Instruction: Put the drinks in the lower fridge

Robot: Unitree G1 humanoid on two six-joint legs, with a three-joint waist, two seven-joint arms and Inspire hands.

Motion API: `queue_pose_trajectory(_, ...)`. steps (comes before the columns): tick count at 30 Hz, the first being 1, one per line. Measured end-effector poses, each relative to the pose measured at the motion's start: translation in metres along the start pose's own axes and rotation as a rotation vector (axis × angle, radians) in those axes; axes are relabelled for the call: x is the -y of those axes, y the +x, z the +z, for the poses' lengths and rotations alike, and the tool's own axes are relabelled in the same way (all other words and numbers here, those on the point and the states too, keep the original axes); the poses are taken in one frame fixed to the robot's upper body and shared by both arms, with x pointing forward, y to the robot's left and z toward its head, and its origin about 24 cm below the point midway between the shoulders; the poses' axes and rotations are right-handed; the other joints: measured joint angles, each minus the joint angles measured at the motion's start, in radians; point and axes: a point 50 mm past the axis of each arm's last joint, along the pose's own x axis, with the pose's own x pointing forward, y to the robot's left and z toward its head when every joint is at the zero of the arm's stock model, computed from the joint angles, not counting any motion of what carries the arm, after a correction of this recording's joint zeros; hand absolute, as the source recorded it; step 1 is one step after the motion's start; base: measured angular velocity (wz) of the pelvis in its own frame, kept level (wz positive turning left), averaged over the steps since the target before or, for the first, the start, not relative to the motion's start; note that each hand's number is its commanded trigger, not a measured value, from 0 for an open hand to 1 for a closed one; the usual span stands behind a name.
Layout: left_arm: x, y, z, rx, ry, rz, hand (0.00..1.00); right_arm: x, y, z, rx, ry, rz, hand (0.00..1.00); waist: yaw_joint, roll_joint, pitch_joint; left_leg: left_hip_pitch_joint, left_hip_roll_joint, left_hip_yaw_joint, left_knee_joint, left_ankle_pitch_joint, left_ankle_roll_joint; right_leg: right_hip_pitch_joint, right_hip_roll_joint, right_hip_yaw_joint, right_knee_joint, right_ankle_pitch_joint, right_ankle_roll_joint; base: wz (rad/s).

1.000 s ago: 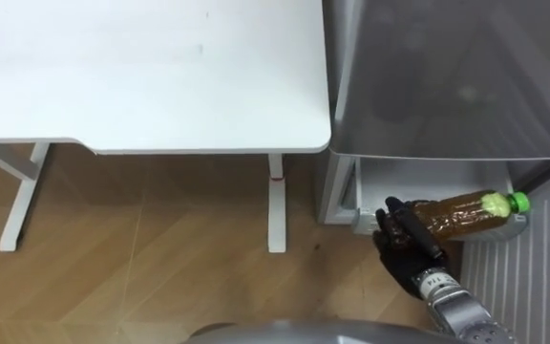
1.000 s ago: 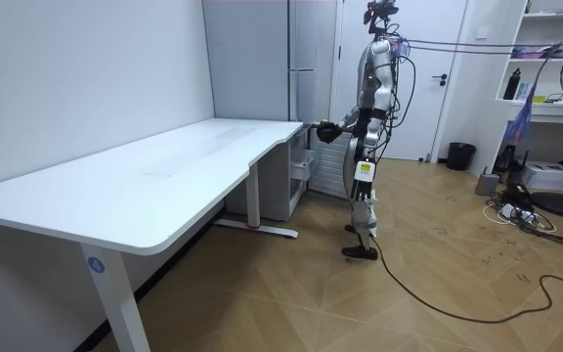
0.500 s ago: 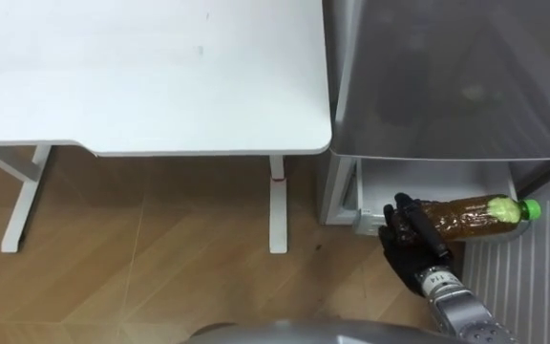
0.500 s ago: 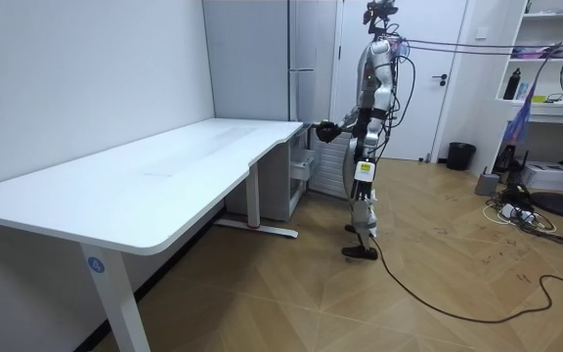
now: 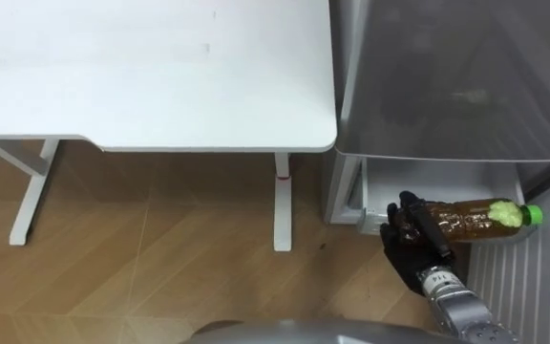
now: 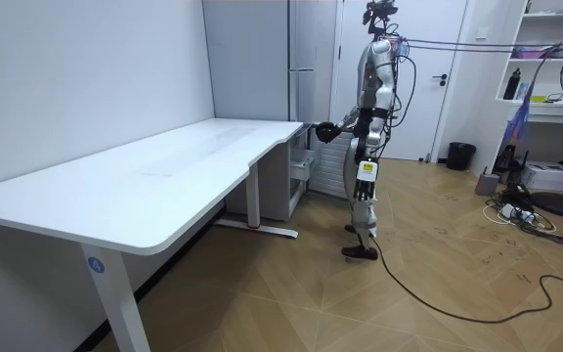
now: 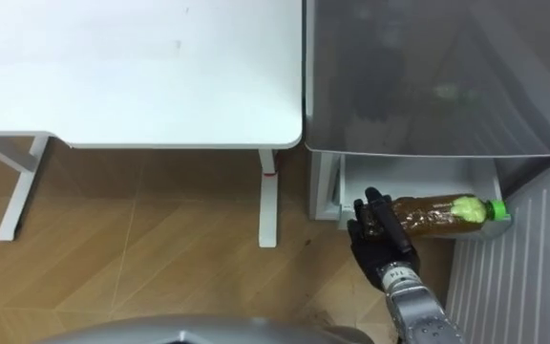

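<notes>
Gripping the base of a clear plastic bottle of brown tea with a green cap point(image 5: 474, 217), your right hand point(image 5: 409, 232) holds it sideways at lower right, cap towards the right edge. The bottle lies across the front of the open white lower compartment point(image 5: 418, 177) of the grey fridge point(image 5: 456, 76), possibly touching its edge. A white desk point(image 5: 151, 76) spans the upper left.

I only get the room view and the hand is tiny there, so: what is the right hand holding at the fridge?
Observer: A bottle of brown drink; the right hand is curled round its bottom end.
Operator: Upright?
Observer: No, it lies level, green cap towards the robot's right.
Operator: Is the lower fridge open?
Observer: Yes, a white drawer is pulled out, with the bottle at its front edge.
</notes>
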Motion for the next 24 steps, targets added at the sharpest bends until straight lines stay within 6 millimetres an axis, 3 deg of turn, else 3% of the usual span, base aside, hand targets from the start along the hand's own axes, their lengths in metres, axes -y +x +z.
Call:
queue_pose_trajectory(6,-0.003,0.002,0.025,0.056,0.03,0.003,0.0,-0.029,0.024,0.016,0.035,0.001,0.043,1.0,-0.004,0.014,0.0042,-0.111,-0.001,-0.006,0.049,0.001,0.001,-0.104,-0.004,-0.002,0.042,0.002,-0.003,0.03)
queue_pose_trajectory(7,-0.005,0.003,0.032,0.071,0.034,0.0,0.0,-0.038,0.029,0.02,0.045,0.001,0.053,1.0,-0.003,0.016,0.0113,-0.126,0.0,-0.005,0.053,0.003,0.002,-0.124,-0.006,-0.002,0.054,0.002,-0.004,0.0)
queue_pose_trajectory(8,-0.006,0.003,0.037,0.078,0.052,0.001,0.0,-0.044,0.034,0.023,0.052,0.003,0.056,1.0,-0.003,0.015,0.0159,-0.143,-0.002,-0.005,0.054,0.007,0.004,-0.147,-0.01,-0.005,0.069,0.002,-0.005,0.0)
queue_pose_trajectory(12,-0.005,0.004,0.049,0.105,0.074,-0.003,0.0,-0.065,0.044,0.033,0.082,0.038,0.091,1.0,0.002,0.012,0.0184,-0.205,-0.009,-0.001,0.062,0.017,0.009,-0.229,-0.025,-0.006,0.115,0.0,-0.007,-0.01)
queue_pose_trajectory(14,-0.007,0.004,0.062,0.124,0.09,0.001,0.0,-0.074,0.051,0.037,0.092,0.04,0.084,1.0,0.003,0.005,0.024,-0.259,-0.013,-0.004,0.095,0.017,0.01,-0.287,-0.032,-0.006,0.162,-0.003,-0.006,0.02)
queue_pose_trajectory(19,-0.01,0.003,0.08,0.167,0.154,0.02,0.0,-0.084,0.06,0.043,0.089,0.017,0.042,1.0,0.024,-0.01,0.0348,-0.369,-0.018,0.01,0.175,0.015,0.011,-0.407,-0.049,-0.001,0.252,-0.009,-0.007,-0.02)
queue_pose_trajectory(24,-0.012,0.002,0.091,0.191,0.167,0.042,0.0,-0.094,0.06,0.06,0.11,0.003,0.045,1.0,0.029,-0.019,0.0449,-0.543,-0.039,0.011,0.326,-0.015,0.025,-0.587,-0.094,0.008,0.432,-0.072,-0.015,0.13)
